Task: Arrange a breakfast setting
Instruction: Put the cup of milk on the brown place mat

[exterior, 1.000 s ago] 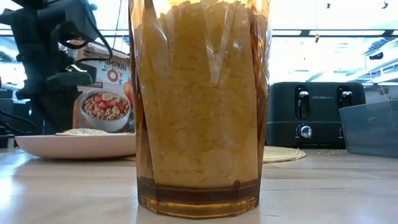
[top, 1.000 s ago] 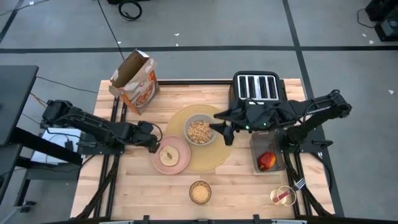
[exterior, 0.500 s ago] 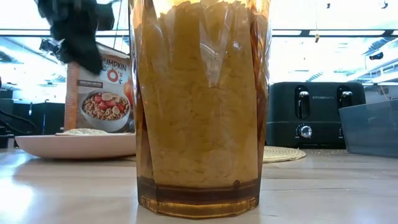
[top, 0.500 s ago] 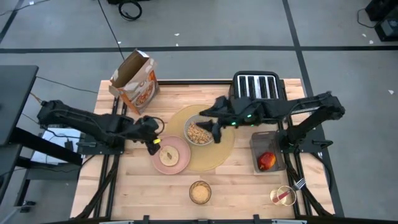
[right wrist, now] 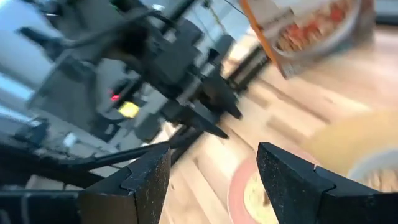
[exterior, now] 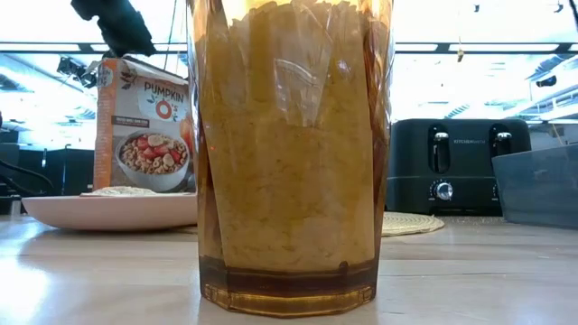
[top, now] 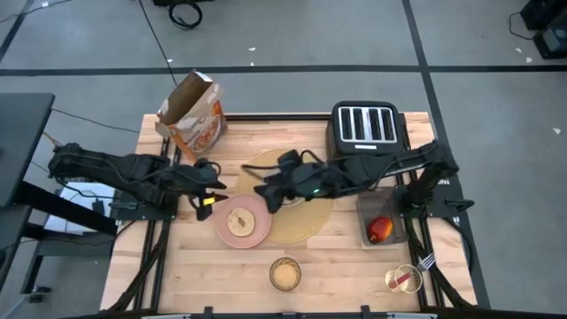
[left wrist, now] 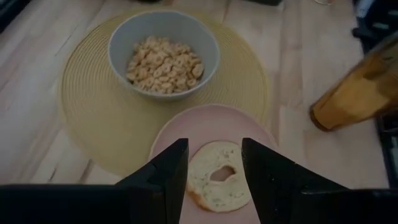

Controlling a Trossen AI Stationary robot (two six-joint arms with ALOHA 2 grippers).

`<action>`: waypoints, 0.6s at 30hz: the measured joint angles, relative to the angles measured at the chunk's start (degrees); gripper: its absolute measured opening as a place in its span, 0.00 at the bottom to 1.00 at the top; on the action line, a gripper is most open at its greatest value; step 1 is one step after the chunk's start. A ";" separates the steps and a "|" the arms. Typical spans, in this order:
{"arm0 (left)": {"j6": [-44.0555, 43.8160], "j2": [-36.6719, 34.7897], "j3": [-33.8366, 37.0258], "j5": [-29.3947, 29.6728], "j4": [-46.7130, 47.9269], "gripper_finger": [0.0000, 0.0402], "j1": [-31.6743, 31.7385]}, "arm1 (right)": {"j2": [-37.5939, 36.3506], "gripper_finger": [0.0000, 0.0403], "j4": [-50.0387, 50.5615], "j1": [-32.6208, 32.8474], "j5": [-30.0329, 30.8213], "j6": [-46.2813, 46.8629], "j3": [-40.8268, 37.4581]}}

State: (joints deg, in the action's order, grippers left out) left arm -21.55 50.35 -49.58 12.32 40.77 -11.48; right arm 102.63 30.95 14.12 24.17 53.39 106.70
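Note:
The tan placemat [top: 297,217] lies mid-table. The grey bowl [left wrist: 164,55], filled with cereal, stands on the placemat; my right arm hides it in the high view. The pink plate [top: 244,221] holds a bagel [left wrist: 217,174] and overlaps the placemat's left edge. The amber glass [top: 285,274] stands near the front edge. The apple [top: 380,229] lies in a grey bin. The red-handled fork [top: 415,273] stands in a small cup at the front right. My left gripper [left wrist: 214,168] is open above the plate's left side. My right gripper [top: 266,190] is open above the bowl, pointing left.
A black toaster [top: 365,126] stands at the far right and an open cereal box [top: 190,113] at the far left. The grey bin [top: 383,217] sits right of the placemat. My two grippers face each other closely above the plate and bowl.
My right gripper has reached toward the table's left, from the bowl's right side across the bowl to its left side. My left gripper has risen. Plate, bowl and glass have stayed put.

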 joint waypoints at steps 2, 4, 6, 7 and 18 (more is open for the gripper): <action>1.77 -0.72 -0.03 -0.20 -0.01 0.39 -0.03 | 3.97 0.61 7.31 0.44 0.23 4.31 6.92; 3.96 -1.13 0.00 -0.22 0.69 0.39 -0.03 | 7.72 0.61 12.28 0.80 0.01 8.48 13.13; 6.50 -1.51 0.00 -0.20 1.12 0.39 0.00 | 10.95 0.61 16.46 1.04 -1.25 11.43 17.99; 7.65 -1.68 0.04 -0.20 1.46 0.39 0.00 | 12.39 0.61 17.74 1.13 -1.93 12.98 19.99; 10.47 -2.50 0.06 -0.59 2.21 0.39 0.02 | 19.30 0.61 19.29 1.23 -10.20 21.92 25.22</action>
State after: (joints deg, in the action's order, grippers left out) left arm -11.08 47.86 -49.52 11.73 42.98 -11.46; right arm 121.93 50.24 15.35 13.98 75.30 131.92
